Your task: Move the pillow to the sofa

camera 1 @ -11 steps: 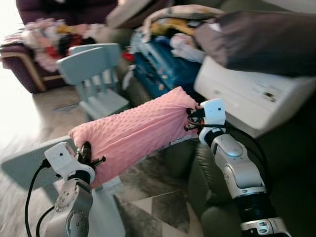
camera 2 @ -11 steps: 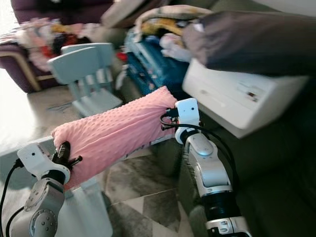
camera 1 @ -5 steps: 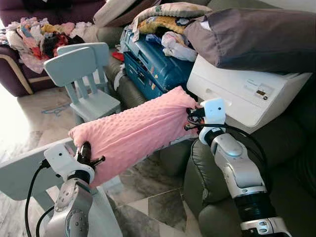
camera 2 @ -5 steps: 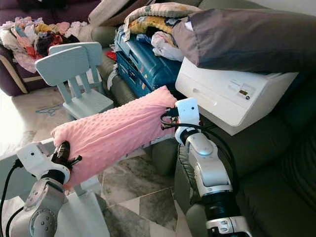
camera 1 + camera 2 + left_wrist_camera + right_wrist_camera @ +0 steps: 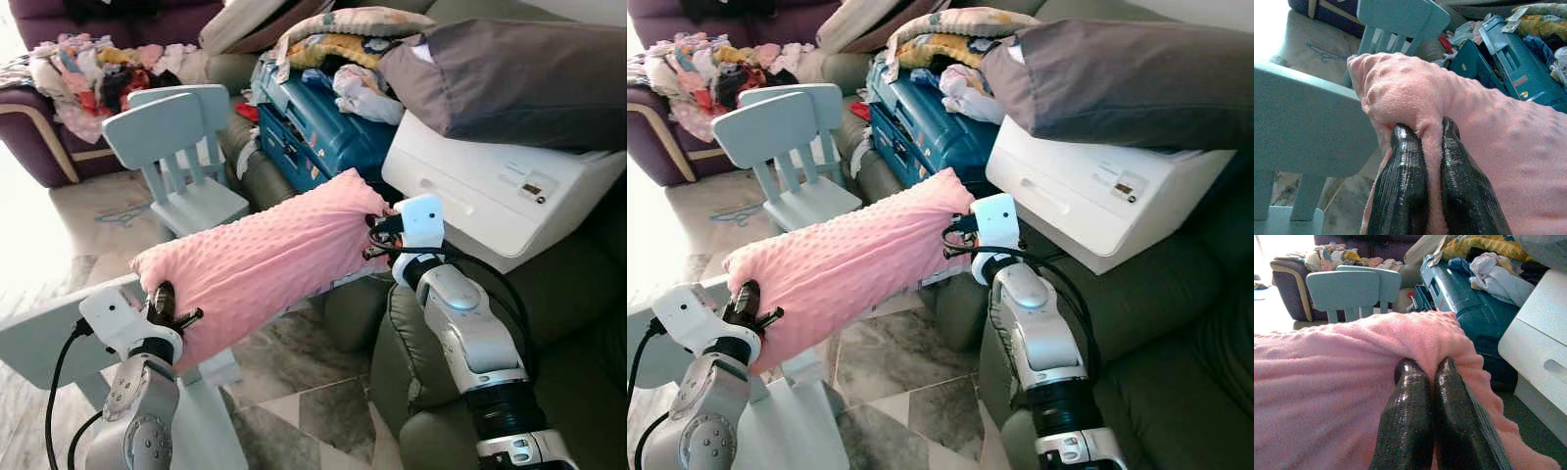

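Observation:
A long pink dimpled pillow [image 5: 265,259] hangs in the air between my two arms, over the floor in front of the dark green sofa [image 5: 578,323]. My left gripper [image 5: 168,311] is shut on the pillow's near left end; in the left wrist view its black fingers [image 5: 1405,166] pinch a fold of pink fabric [image 5: 1488,147]. My right gripper [image 5: 377,233] is shut on the far right end, and its fingers [image 5: 1415,401] bite into the pillow [image 5: 1327,382] in the right wrist view.
The sofa seat holds a white printer-like box [image 5: 500,191] with a grey cushion [image 5: 509,78] on top, a blue suitcase [image 5: 313,132] and heaped clothes [image 5: 343,39]. Three pale blue child chairs [image 5: 181,147] [image 5: 39,338] stand on the tiled floor. A purple couch [image 5: 59,108] with laundry is far left.
The camera has swung and steadied, so the whole scene shifted slightly. Both grippers keep the same hold on the pillow, which hangs much as before.

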`<state>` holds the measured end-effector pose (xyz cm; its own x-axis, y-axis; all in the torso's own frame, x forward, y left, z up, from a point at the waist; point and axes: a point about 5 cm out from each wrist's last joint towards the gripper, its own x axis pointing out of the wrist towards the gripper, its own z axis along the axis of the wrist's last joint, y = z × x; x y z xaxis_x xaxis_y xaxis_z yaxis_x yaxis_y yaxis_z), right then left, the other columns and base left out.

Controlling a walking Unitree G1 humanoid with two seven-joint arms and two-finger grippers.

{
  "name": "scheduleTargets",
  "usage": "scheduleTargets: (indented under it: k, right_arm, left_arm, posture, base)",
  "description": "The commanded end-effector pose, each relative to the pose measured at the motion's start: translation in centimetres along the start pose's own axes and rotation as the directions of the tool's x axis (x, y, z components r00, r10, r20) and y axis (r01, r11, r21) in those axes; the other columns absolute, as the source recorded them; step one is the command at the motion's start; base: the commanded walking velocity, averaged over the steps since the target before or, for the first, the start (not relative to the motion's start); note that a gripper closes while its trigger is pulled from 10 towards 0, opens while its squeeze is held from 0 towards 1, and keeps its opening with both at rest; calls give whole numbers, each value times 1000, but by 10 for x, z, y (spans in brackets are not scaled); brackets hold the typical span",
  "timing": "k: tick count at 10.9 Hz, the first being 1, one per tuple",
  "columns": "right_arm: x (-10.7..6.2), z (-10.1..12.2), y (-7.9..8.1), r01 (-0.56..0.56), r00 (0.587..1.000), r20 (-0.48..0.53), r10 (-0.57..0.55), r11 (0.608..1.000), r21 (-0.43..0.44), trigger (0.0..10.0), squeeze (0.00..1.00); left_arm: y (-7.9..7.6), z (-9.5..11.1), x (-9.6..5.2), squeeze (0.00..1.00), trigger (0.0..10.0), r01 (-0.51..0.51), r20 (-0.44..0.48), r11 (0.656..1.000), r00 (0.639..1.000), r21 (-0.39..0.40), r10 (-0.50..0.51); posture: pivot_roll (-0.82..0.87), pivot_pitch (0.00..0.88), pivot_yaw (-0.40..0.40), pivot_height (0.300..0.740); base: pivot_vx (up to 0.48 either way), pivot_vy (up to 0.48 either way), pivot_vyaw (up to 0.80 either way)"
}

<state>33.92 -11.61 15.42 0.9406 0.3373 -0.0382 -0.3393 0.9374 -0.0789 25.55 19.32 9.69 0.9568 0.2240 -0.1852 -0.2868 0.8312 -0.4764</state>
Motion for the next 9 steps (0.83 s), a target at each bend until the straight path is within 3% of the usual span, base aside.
scheduleTargets:
  k: [1, 9]
  right_arm:
    - [1, 9, -5, 21, 999, 31, -21, 1000, -8, 10000, 0]
    - [0, 8, -6, 21, 1000, 18, -21, 1000, -1, 10000, 0]
  left_arm:
    - [0, -1, 1, 0, 10000, -15, 1, 1000, 1000, -11, 15]
    - [1, -2, 1, 0, 10000, -29, -9, 999, 1000, -28, 29]
  posture:
    - [-199, 0, 9, 740]
    - [-203, 0, 9, 740]
  base:
    - [0, 0, 0]
    - [0, 0, -800]
